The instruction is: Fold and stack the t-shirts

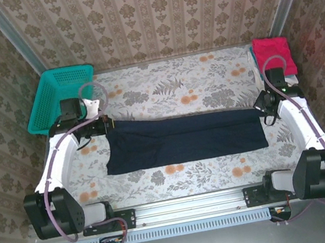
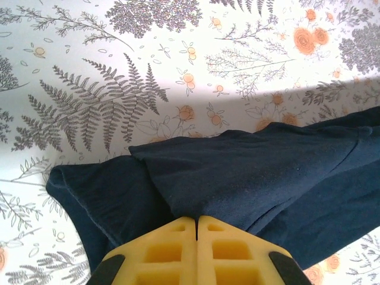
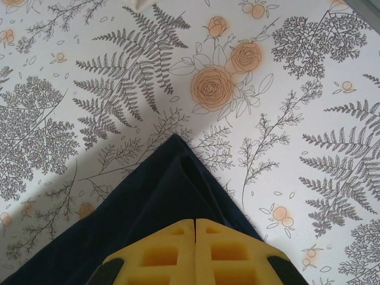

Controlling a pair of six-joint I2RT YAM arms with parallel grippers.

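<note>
From above, the navy t-shirt lies stretched across the worktop between left hand and right hand, likely held taut to flatten it for folding. Left wrist: fingers pinched shut on its cloth. Right wrist: fingers clamp a corner

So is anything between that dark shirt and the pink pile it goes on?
Yes: the right hand is between the navy shirt and the pink shirt. The right fingers grip the navy corner.
</note>
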